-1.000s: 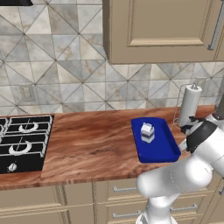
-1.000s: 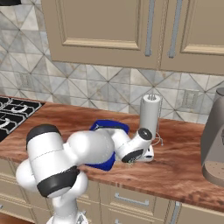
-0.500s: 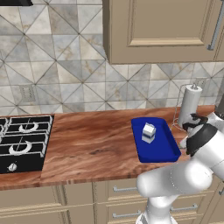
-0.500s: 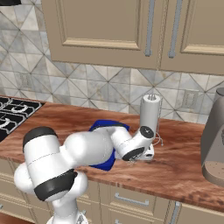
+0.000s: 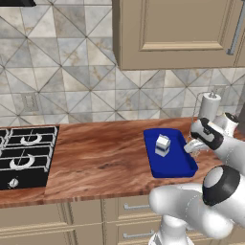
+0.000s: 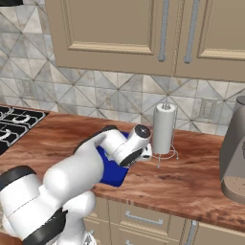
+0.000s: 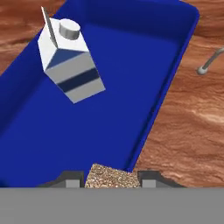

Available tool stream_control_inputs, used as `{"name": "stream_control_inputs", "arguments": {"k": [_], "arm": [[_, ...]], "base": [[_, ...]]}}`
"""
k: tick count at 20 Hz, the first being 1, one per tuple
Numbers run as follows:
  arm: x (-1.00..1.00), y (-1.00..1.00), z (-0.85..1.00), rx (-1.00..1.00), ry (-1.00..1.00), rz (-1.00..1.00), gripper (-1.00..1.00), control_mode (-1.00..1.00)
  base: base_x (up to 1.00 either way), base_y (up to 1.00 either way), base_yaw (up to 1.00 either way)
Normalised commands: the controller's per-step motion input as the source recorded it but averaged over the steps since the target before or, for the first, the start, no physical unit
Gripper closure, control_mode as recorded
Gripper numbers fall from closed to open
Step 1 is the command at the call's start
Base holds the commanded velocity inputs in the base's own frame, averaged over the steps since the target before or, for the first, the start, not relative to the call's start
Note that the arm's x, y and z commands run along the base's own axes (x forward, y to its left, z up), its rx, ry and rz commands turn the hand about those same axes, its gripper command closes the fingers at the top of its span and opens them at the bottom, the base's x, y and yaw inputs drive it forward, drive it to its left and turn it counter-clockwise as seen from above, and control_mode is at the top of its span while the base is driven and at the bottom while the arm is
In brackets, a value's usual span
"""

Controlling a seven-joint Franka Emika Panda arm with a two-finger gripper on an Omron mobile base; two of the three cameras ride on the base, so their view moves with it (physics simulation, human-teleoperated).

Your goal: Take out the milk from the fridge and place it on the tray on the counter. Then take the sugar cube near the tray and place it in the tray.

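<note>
The deep-blue tray [image 5: 175, 163] lies on the wood counter [image 5: 95, 158] with the small white milk carton [image 5: 162, 145] standing in it. My gripper [image 5: 192, 146] hovers at the tray's right rim, shut on the tan speckled sugar cube [image 7: 109, 176]. In the hand view the cube sits between my fingertips [image 7: 72, 179], right over the rim of the tray [image 7: 131, 78], and the milk [image 7: 70, 61] stands further in. From the right base view my arm hides most of the tray [image 6: 114, 173], and the gripper [image 6: 146, 154] hangs just above the counter [image 6: 182, 177].
A white paper-towel roll [image 5: 209, 107] on a wire holder [image 7: 210, 61] stands just behind and right of the tray. A grey coffee machine [image 6: 234, 158] is at the far right. The gas stove [image 5: 24, 153] is at the left. Upper cabinets hang overhead.
My gripper has lifted off the counter beside the tray with the sugar cube in it and moved left to the tray's rim. The milk and tray have stayed put.
</note>
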Motion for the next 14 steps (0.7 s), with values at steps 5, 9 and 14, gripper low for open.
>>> {"name": "stream_control_inputs", "arguments": {"k": [5, 9, 14], "arm": [[0.20, 0.79, 0.39, 0.05, -0.02, 0.00, 1.00, -1.00], [0.04, 0.57, -0.29, 0.02, -0.01, 0.00, 1.00, -1.00], [0.00, 0.06, -0.46, 0.00, 0.00, 0.00, 1.00, -1.00]], "base": [[0.00, 0.00, 0.00], [0.00, 0.00, 0.00], [0.00, 0.00, 0.00]]}}
